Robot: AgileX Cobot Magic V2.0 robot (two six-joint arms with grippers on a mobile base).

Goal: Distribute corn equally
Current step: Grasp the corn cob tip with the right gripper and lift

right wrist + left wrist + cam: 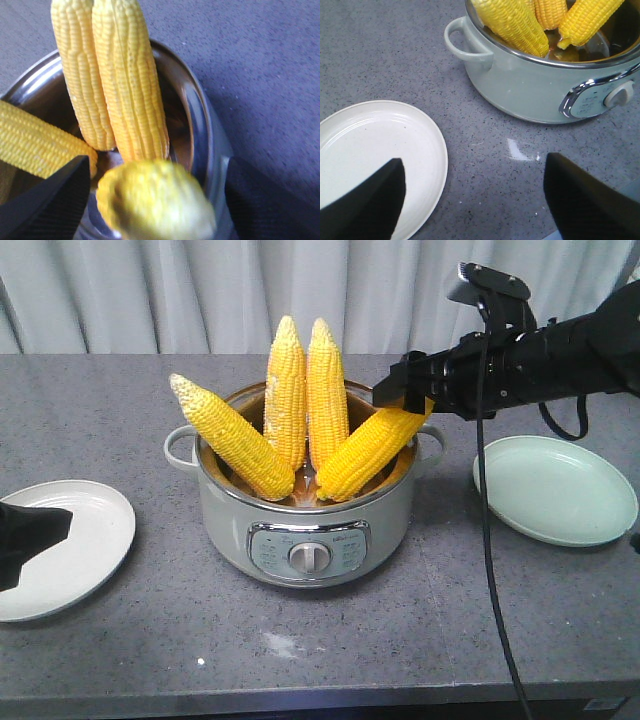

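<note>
Several yellow corn cobs stand in a pale green electric pot [305, 515]. One cob [232, 436] leans left, two cobs [305, 390] stand upright at the back, and one cob [372, 452] leans right. My right gripper [402, 392] is open around the raised tip of the right-leaning cob [155, 197], with a gap showing on each side between the tip and its fingers [47, 200]. My left gripper [475, 195] is open and holds nothing. It hangs low at the left over the near edge of the white plate [375, 145].
A pale green plate [555, 490] lies right of the pot, under the right arm. The pot has side handles [462, 42] and a front control knob [310, 557]. A black cable [490, 540] hangs from the right arm down past the table's front edge.
</note>
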